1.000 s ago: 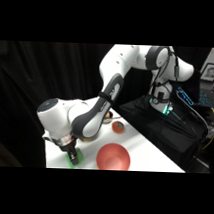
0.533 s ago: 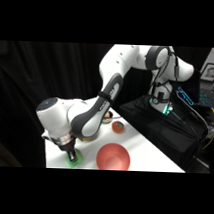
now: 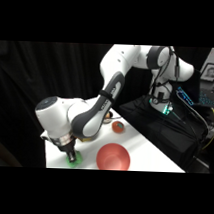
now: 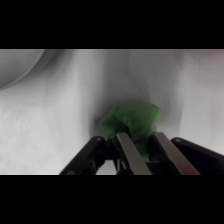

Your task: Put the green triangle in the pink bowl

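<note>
Grasp step: the gripper [image 4: 142, 150] sits low over the triangle [image 4: 131, 120], fingers straddling it, visibly pinched. Next: lift, carry to the bowl [image 3: 113, 158].

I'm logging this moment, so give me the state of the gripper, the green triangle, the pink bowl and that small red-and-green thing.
gripper: down at the table, one finger on either side of the triangle, grip confirmed
green triangle: on the table, between the fingers, not in the bowl
pink bowl: upright, empty, beside the gripper
small red-and-green item: resting on the table, untouched
</note>
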Available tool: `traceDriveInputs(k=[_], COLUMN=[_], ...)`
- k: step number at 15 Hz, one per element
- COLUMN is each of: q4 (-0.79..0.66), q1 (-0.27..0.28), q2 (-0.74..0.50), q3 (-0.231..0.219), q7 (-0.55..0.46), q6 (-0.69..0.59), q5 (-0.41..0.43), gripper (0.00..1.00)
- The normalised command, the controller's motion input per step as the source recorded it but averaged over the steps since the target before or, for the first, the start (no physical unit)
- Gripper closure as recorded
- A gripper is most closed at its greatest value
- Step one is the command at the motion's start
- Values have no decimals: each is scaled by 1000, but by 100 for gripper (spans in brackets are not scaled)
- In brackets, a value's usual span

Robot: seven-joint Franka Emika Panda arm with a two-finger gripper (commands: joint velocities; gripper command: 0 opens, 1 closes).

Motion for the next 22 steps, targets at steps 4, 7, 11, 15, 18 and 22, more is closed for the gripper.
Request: traceDriveInputs(k=[4,7,11,15,18,22], q4=[-497,-608,-685,-743,-720,-629], q1=[104,105,102,103,87,56], q2=[-487,-551,-574,-587,-560,-474], q3=[-61,-56,-28,-3,12,36], q7=[125,124,129,139,140,132], q6=[41,32,60,139,215,265], q5=[-14,-33,-33,-60,-89,-94], gripper=[95,95,95,95,95,95])
